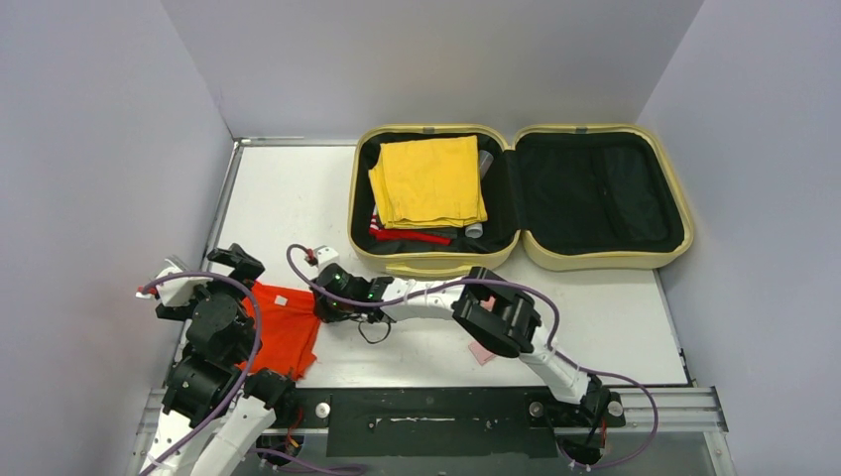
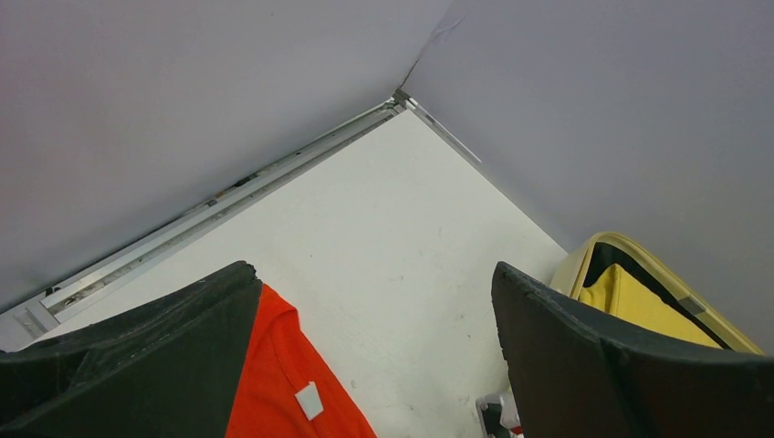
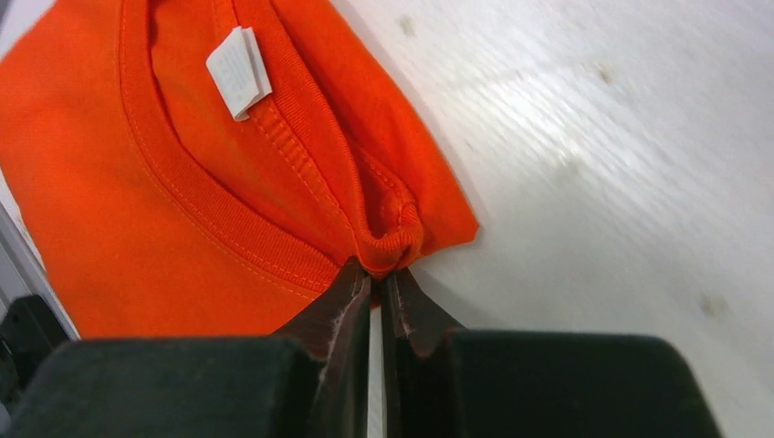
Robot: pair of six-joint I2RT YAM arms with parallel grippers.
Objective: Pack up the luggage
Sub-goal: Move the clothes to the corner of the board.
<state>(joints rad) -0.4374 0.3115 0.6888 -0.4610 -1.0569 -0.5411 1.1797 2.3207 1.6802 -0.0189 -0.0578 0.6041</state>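
The luggage (image 1: 451, 260), a pale yellow clamshell suitcase, lies open at the back of the table. Its left half holds a folded yellow cloth (image 1: 428, 180) on top of a red item (image 1: 412, 236). Its right half shows only black lining (image 1: 595, 193). An orange shirt (image 1: 283, 332) lies flat at the near left. My right gripper (image 3: 379, 274) is shut on the shirt's collar edge (image 3: 392, 242), low over the table; it also shows in the top view (image 1: 325, 296). My left gripper (image 2: 372, 274) is open and empty above the shirt's left part (image 2: 274, 383).
A white label (image 3: 239, 59) sits inside the shirt's collar. A small pink item (image 1: 481, 352) lies on the table under my right arm. Grey walls close in the left, back and right. The luggage corner shows in the left wrist view (image 2: 639, 283).
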